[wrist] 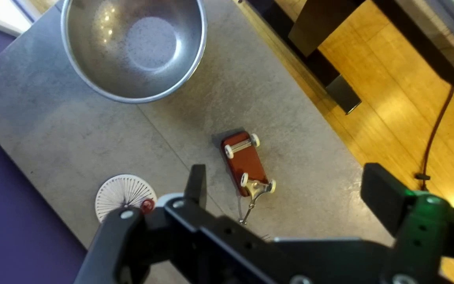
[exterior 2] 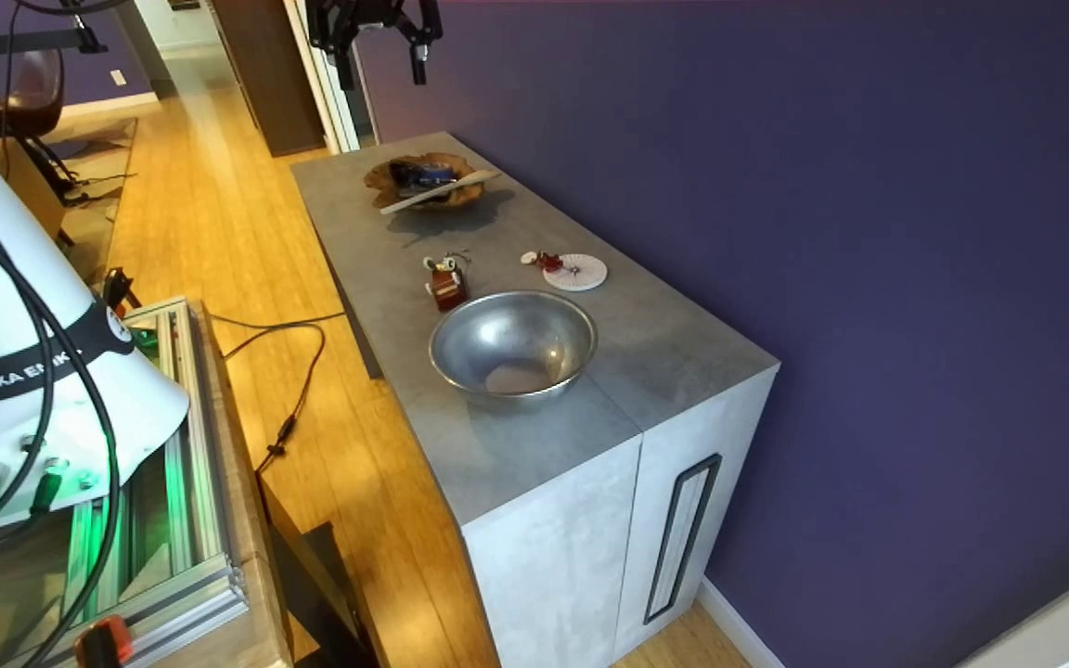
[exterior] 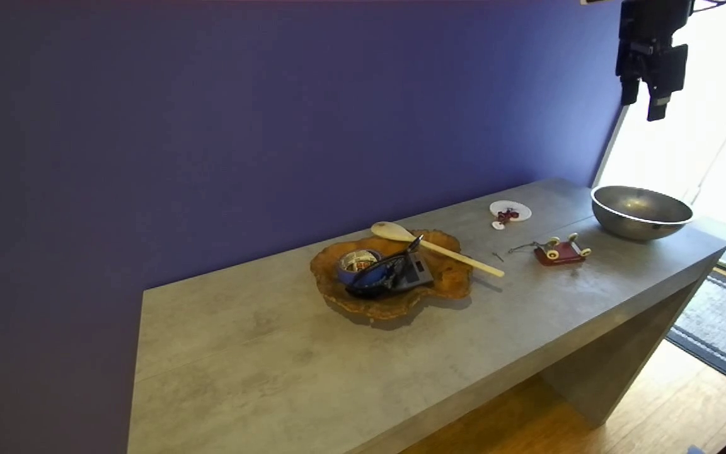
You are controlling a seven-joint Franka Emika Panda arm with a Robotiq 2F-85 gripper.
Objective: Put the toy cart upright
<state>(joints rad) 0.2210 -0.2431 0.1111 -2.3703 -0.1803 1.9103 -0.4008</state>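
Round the base of my white arm (exterior 2: pixel 76 413), in an exterior view, a black band (exterior 2: pixel 24 373) reads "FRANKA EMIK", its end hidden. A blue roll (exterior: pixel 360 265) in the brown, wavy-edged wooden tray (exterior: pixel 451 277) carries print too small for me to read. My black gripper (wrist: pixel 289 187) hangs well above the level of the grey stone-look counter (exterior: pixel 243 340), fingers (wrist: pixel 197 184) pointing down in both exterior views. My jaws stand wide apart and hold nothing. The small red toy cart (wrist: pixel 248 162) lies upside down on the counter, its flat underside facing up and four white wheels (wrist: pixel 229 151) in the air. A pale metal axle (wrist: pixel 242 145) crosses one end; from the other a brassy fork (wrist: pixel 255 188) runs into a thin metal handle (exterior: pixel 522 246), stretching left in an exterior view. There the cart lies left of the round steel bowl (exterior: pixel 628 226), near it but apart; a white disc with radiating lines (exterior: pixel 520 209) lies farther back, towards the purple-blue wall (exterior: pixel 312 126).
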